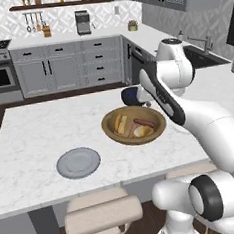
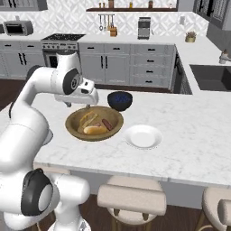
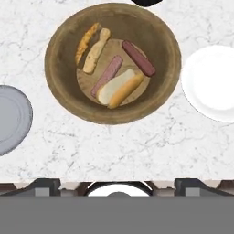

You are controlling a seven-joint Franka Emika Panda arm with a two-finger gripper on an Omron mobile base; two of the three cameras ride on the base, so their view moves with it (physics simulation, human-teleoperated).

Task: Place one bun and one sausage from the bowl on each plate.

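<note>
Brown wooden bowl (image 3: 112,59), wide, shallow and round, with a thick rim and a flat lighter floor; it stands near the middle of the white marble worktop (image 3: 137,146), closer to the front edge than the back. Contents, seen from the hand view: two buns and two sausages. One pale, split bun (image 3: 119,87) lies on the floor of the bowl toward the front, with a golden crust along one side. A reddish-brown sausage (image 3: 138,58) lies beside it toward the white plate; a paler pink sausage (image 3: 107,75) lies touching the bun's other side. A second, narrower bun (image 3: 93,49), tan and split into two strips, rests up the bowl's inner wall.

Grey matte plate (image 1: 78,162), small, round and flat, bare, near the front edge of the worktop, apart from the bowl. White glossy plate (image 2: 143,136), like size, bare, on the bowl's other side, just beside it.

Dark blue bowl (image 2: 119,100), smaller, behind the wooden bowl and close to its rim.

Gripper (image 2: 87,105): held above the wooden bowl's back rim, pointing down; its fingers are spread. It holds nothing.
</note>
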